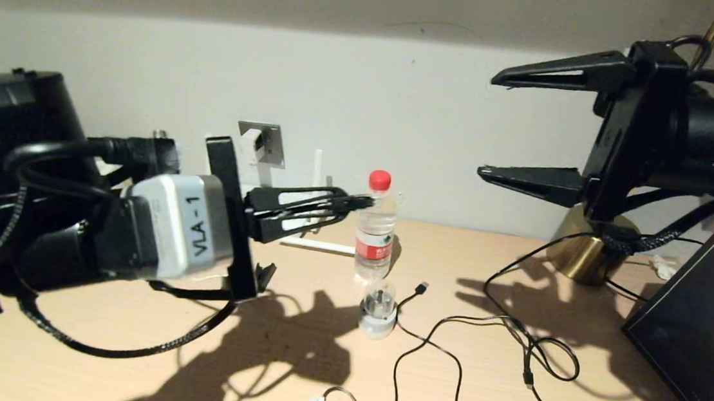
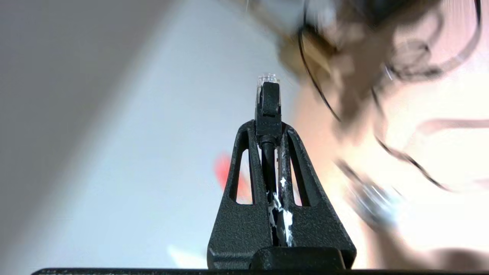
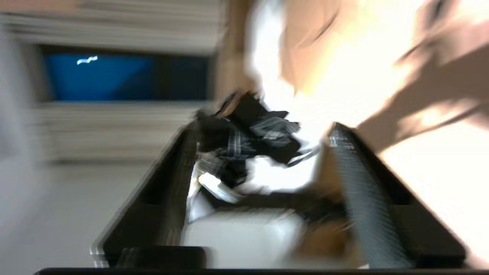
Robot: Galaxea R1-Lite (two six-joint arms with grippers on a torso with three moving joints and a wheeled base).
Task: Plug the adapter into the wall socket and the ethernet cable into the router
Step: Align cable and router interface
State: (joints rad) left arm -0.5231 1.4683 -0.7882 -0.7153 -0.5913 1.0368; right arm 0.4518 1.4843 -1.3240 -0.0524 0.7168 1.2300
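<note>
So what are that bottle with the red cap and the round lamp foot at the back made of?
The bottle looks like thin clear plastic: you see through it, and it has a red screw cap and a printed label. The lamp foot looks like polished brass-toned metal, since it shines gold; it may be only plating.

A furnished room of domestic or hotel type. A pale wooden surface (image 1: 291,363) stands against a plain white wall (image 1: 404,101) fitted with a grey wall socket (image 1: 263,143). A brass lamp base (image 1: 585,249), a red-capped water bottle (image 1: 375,225), a white router (image 1: 317,243), and loose black cables (image 1: 537,355) suggest a desk in a lived-in room.
</note>
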